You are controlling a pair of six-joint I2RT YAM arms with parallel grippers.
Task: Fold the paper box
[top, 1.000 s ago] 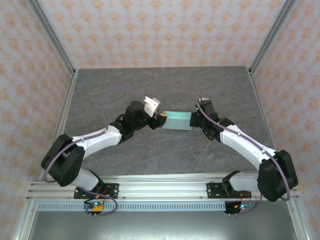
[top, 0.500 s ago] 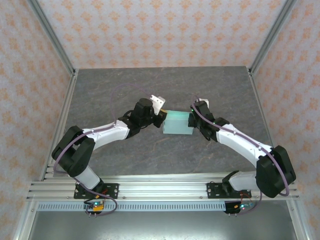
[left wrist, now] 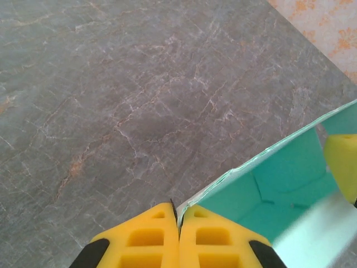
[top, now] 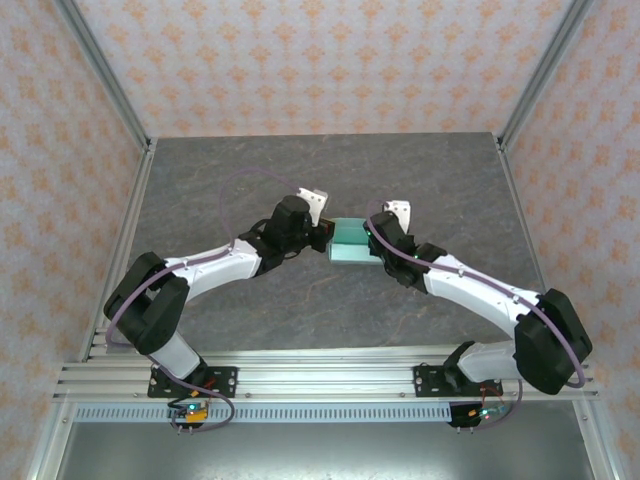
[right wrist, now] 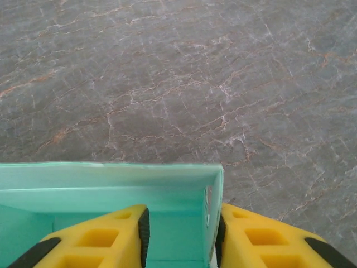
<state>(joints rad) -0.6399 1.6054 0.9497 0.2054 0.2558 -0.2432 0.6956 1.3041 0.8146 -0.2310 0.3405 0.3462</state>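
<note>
The paper box (top: pixel 350 245) is a pale mint open box held just above the grey table between my two grippers. My left gripper (top: pixel 325 237) is at its left end, and in the left wrist view its yellow fingers (left wrist: pixel 178 209) are shut on the thin edge of the box wall (left wrist: pixel 279 178). My right gripper (top: pixel 372 240) is at the box's right end. In the right wrist view it (right wrist: pixel 181 215) stands open astride the box's side wall (right wrist: pixel 213 195), one finger inside the box and one outside. A yellow finger (left wrist: pixel 341 162) of the right gripper shows beyond the box.
The grey marbled table (top: pixel 330 170) lies under both arms, with patterned walls and metal frame posts (top: pixel 110 90) around it. The rail (top: pixel 320 375) holding the arm bases runs along the near edge.
My left gripper has moved in and shut on the box's left edge. My right gripper has opened over the box's right end.
</note>
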